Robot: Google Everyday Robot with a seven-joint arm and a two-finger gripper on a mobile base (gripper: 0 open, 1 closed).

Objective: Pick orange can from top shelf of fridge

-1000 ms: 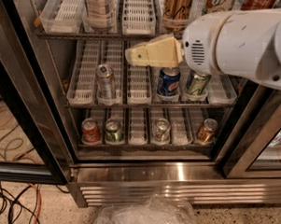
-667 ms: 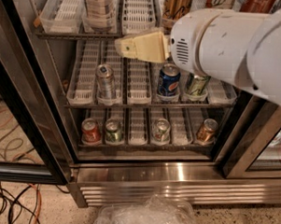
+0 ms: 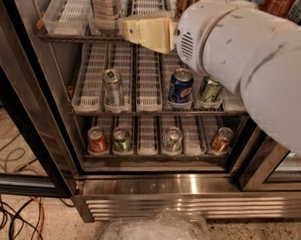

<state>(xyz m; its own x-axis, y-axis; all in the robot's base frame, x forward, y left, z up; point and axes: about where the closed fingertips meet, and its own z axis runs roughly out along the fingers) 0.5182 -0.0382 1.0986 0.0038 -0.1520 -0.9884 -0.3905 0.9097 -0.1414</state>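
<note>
The orange can is standing on the top shelf of the fridge, cut off by the upper edge and partly hidden by the arm. It looks untouched. The gripper is hovering at that shelf's front, left of the can; whether it is open I cannot tell. The approach is underway, and the next move is calling for a shift right and inward, to straddle the can.

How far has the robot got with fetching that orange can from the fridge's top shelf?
Early on. Done: the fridge looks open, and the hand is up at the top shelf. In hand: lining up; the hand sits left of the orange can in the view, not around it. Left: grip the can, lift it and bring it out.
</note>
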